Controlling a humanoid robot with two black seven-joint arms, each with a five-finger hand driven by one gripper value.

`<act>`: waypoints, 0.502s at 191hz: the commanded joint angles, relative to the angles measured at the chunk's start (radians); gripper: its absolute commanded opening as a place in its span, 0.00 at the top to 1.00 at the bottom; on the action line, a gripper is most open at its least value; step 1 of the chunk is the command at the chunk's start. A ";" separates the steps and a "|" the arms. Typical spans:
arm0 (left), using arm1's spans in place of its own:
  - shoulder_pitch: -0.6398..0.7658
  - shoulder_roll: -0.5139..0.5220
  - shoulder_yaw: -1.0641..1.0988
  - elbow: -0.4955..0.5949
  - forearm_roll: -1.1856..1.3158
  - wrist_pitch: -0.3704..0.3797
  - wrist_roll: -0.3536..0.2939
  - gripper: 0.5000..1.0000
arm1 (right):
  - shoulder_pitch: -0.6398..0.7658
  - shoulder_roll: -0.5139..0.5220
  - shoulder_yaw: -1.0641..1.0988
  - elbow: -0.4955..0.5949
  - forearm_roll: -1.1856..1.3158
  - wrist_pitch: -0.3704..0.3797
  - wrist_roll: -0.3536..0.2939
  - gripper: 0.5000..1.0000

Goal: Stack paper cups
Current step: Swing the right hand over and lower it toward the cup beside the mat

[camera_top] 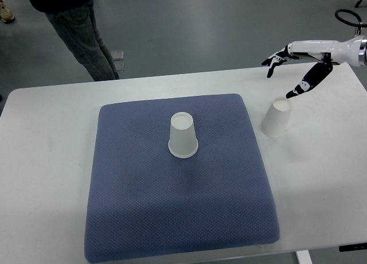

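Right hand [293,69] fingers spread, empty, hovering just above paper cup [276,118] on table [321,160].

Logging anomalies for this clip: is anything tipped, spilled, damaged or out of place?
Nothing stands out. Both cups stand upside down and intact: one on the blue mat, one on the table near the open right hand.

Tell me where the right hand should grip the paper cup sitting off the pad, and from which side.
Probably around the side wall of the white paper cup, coming from its right, where the open right hand hovers. The cup stands upside down on the white table, so no open rim is available to pinch.
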 commanded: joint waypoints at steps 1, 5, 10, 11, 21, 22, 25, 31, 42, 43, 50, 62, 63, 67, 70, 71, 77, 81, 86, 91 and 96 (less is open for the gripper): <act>0.000 0.000 0.000 0.001 0.000 0.000 0.000 0.00 | 0.004 0.028 0.000 0.002 -0.095 -0.006 0.003 0.18; 0.000 0.000 0.000 0.001 0.000 -0.002 0.000 0.00 | 0.002 0.032 0.000 0.002 -0.109 -0.011 0.003 0.18; 0.000 0.000 0.000 -0.001 0.000 0.000 0.000 0.00 | 0.001 0.037 0.000 0.002 -0.118 -0.020 0.003 0.18; 0.000 0.000 0.000 -0.001 0.000 0.000 0.000 0.00 | 0.001 0.040 0.000 0.002 -0.124 -0.025 0.003 0.18; 0.000 0.000 0.000 -0.001 0.000 0.000 0.000 0.00 | -0.004 0.052 -0.005 0.002 -0.144 -0.052 0.003 0.18; 0.000 0.000 0.000 -0.001 0.000 0.000 0.000 0.00 | -0.004 0.055 -0.008 0.000 -0.151 -0.060 0.003 0.19; 0.000 0.000 0.000 -0.001 0.000 0.000 0.000 0.00 | -0.004 0.057 -0.011 0.000 -0.157 -0.069 0.003 0.18; 0.000 0.000 0.000 0.001 0.000 0.000 0.000 0.00 | -0.004 0.061 -0.025 -0.003 -0.172 -0.095 0.003 0.19; 0.000 0.000 0.000 0.001 0.000 0.000 0.000 0.00 | -0.002 0.068 -0.057 -0.006 -0.187 -0.141 0.005 0.19; 0.000 0.000 0.000 0.001 0.000 0.000 0.000 0.00 | -0.001 0.069 -0.065 -0.006 -0.189 -0.150 0.005 0.19; 0.000 0.000 0.000 0.001 0.000 0.000 0.000 0.00 | 0.002 0.072 -0.088 -0.007 -0.195 -0.175 0.003 0.19; 0.000 0.000 0.000 -0.001 0.000 0.000 0.000 0.00 | 0.007 0.077 -0.129 -0.012 -0.200 -0.215 0.005 0.19; 0.000 0.000 0.000 -0.001 0.000 0.000 0.000 0.00 | 0.007 0.077 -0.129 -0.012 -0.200 -0.215 0.005 0.19; 0.000 0.000 0.000 0.001 0.000 0.000 0.000 0.00 | 0.007 0.080 -0.140 -0.015 -0.203 -0.227 0.005 0.19; -0.001 0.000 0.000 -0.001 0.000 0.000 0.000 0.00 | 0.007 0.081 -0.148 -0.019 -0.207 -0.239 0.005 0.19; -0.001 0.000 0.000 -0.001 0.000 0.000 0.000 0.00 | 0.007 0.081 -0.148 -0.019 -0.207 -0.239 0.005 0.19; -0.001 0.000 0.000 0.001 0.000 0.000 0.000 0.00 | 0.007 0.086 -0.160 -0.027 -0.217 -0.258 0.005 0.19; 0.000 0.000 0.000 0.001 0.000 0.000 0.000 0.00 | 0.007 0.089 -0.168 -0.030 -0.224 -0.267 0.005 0.19; 0.000 0.000 0.000 -0.001 0.000 0.000 0.000 0.00 | 0.005 0.091 -0.175 -0.032 -0.233 -0.278 0.005 0.19; 0.000 0.000 0.000 -0.001 0.000 0.000 0.000 0.00 | 0.005 0.092 -0.187 -0.035 -0.247 -0.293 0.005 0.19; 0.000 0.000 0.000 -0.001 0.000 0.000 0.000 0.00 | 0.004 0.092 -0.195 -0.035 -0.253 -0.304 0.006 0.19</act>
